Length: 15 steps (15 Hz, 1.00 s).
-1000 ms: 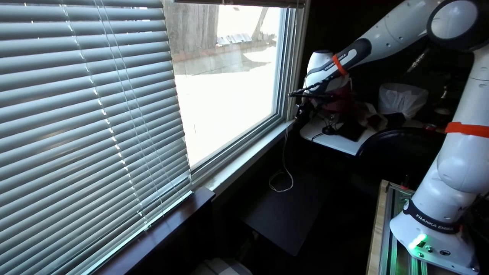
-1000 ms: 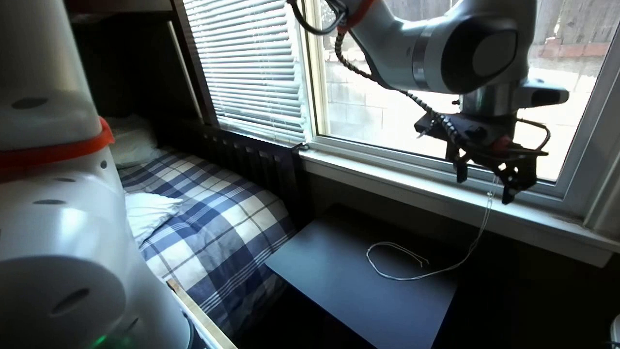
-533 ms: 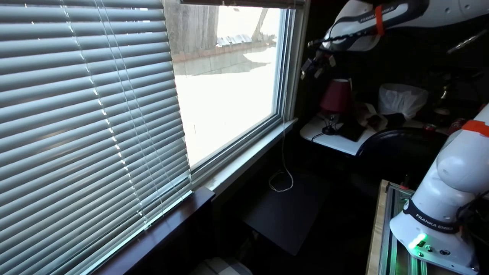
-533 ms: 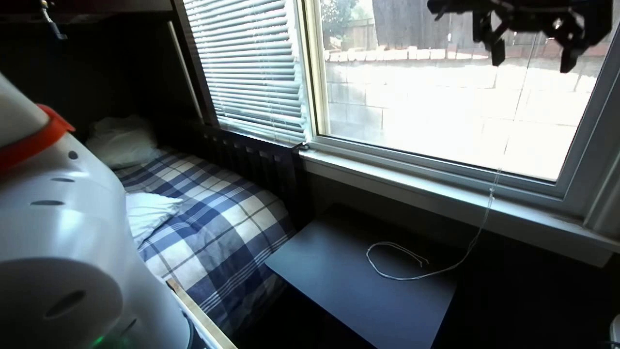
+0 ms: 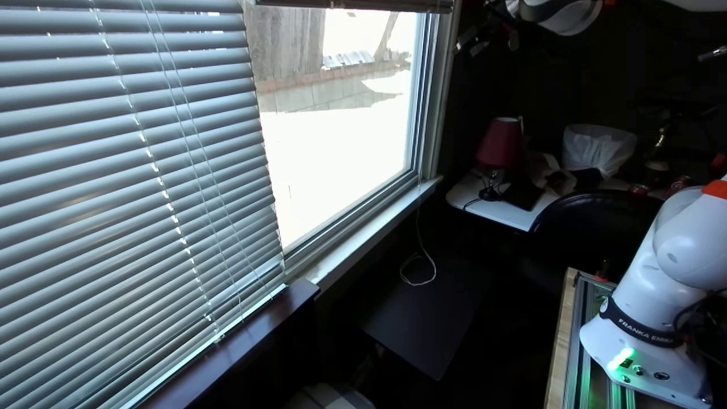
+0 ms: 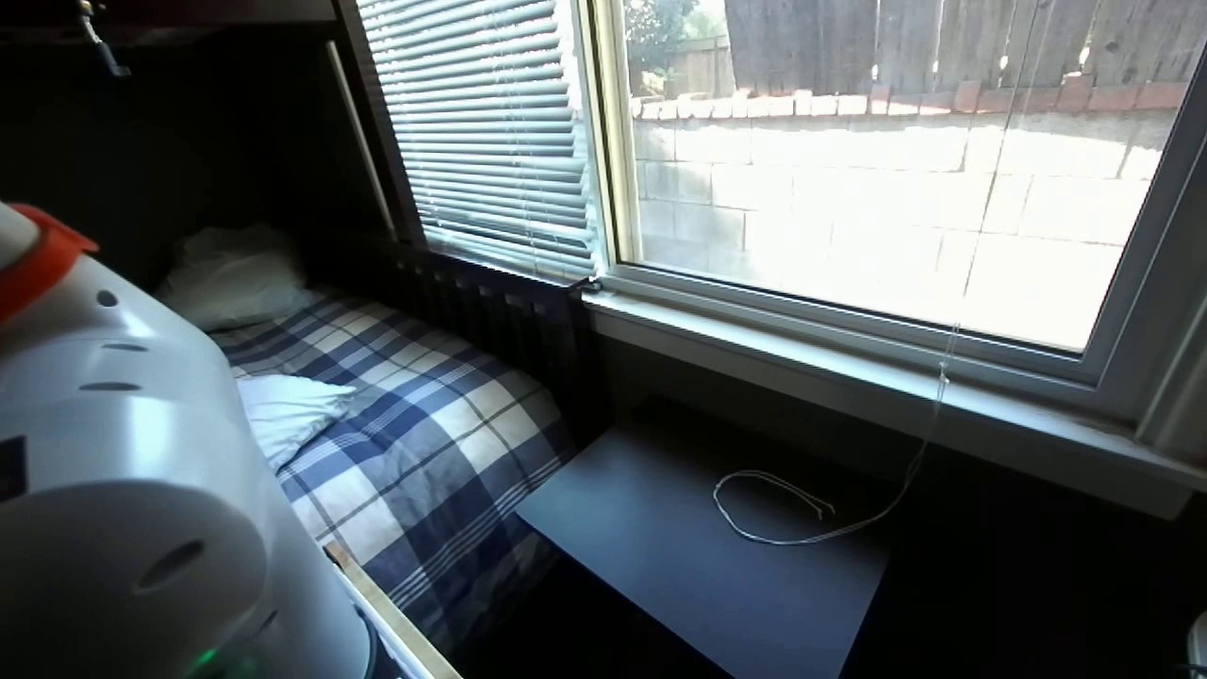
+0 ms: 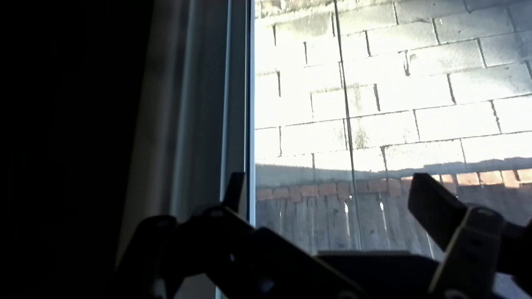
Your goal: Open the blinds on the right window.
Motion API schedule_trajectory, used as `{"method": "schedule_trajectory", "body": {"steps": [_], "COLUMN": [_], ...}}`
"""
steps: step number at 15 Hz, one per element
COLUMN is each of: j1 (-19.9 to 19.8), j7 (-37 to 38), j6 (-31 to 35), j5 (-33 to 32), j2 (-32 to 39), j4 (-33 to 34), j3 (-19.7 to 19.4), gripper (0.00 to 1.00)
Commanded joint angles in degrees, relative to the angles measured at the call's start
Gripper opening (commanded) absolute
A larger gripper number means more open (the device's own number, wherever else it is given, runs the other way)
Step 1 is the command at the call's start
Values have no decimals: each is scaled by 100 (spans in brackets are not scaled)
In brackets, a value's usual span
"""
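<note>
Sunlit blockwork glares in the background, so read the claw by its outline. It is released, fingertips spread wide, holding nothing. The pull cord runs nearly upright between them in the wrist view; depth is not legible, so from where I stand I cannot tell whether it lies within reach. Beyond it stands the right window, its visible glass uncovered. Of the blinds only the lower edge shows, at the top of an exterior view, so the lift looks largely done. If more is needed, the step in hand is likely a fresh grip: centre the cord, advance until it sits well inside the fingers, close fully, then draw steadily downward, clear of the sill. Avoid pressing the glass. Before letting go, angle the cord so that any lock can catch. Watch that the slack, looped on the dark surface, does not snag. Leave the wider blind alone.
</note>
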Motion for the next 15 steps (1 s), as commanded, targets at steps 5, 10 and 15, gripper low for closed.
{"method": "schedule_trajectory", "body": {"steps": [5, 10, 15], "j1": [911, 1337, 1582], "j7": [-914, -1306, -1672], "j6": [1290, 1742, 1773], "j5": [787, 1256, 1599], "j2": [492, 883, 1108], "j4": [516, 832, 1029], "j3": [-521, -861, -1068], "gripper": [100, 74, 35]}}
